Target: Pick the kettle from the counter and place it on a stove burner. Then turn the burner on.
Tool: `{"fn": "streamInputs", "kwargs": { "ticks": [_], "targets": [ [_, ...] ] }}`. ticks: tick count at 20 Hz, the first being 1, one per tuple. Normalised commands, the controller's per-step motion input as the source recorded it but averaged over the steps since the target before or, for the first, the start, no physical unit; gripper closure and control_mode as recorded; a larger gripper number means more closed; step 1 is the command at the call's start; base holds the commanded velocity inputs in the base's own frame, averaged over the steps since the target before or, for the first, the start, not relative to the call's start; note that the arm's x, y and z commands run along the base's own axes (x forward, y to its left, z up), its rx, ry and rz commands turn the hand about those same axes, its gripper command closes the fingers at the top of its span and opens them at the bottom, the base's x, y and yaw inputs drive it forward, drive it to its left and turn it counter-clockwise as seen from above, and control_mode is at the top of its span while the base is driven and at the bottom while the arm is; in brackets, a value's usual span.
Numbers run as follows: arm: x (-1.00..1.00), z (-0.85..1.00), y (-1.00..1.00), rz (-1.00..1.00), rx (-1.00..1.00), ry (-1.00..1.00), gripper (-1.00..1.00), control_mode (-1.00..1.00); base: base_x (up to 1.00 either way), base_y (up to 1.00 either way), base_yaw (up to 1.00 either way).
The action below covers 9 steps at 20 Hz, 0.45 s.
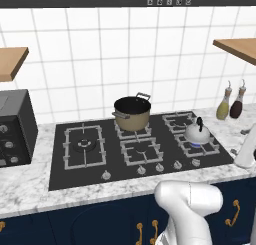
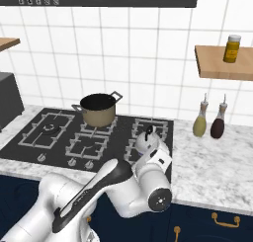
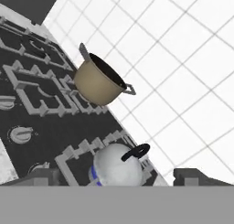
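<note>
Now spread wide with nothing held: gripper [image 3: 114, 179] fingers [image 3: 39, 177] either side of kettle [image 3: 116, 166], resting beyond them on stove burner [image 3: 77, 157].

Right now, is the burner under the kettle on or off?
On: blue flame glows beneath the kettle on the front right stove burner.

We see our white arm folded low, elbow bulging up from the bottom of the left base view, forearm running across the right base view with its dark seam toward the wrist. In the hand view our fingers [image 3: 41, 176] sit wide apart, dark tips at either side of the bottom, with nothing gripped between them.
</note>
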Motion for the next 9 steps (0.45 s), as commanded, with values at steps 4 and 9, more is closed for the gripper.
{"fn": "streamInputs", "kwargs": {
  "ticks": [4, 9],
  "targets": [
    [0.00, 0.00, 0.00, 0.00, 0.00, -0.01, -1.00, -1.00, 0.00, 0.00, 0.00],
    [-0.28, 0.02, 0.25, 0.10, -0.12, -0.21, -1.00, -1.00, 0.00, 0.00, 0.00]
  ]
}}
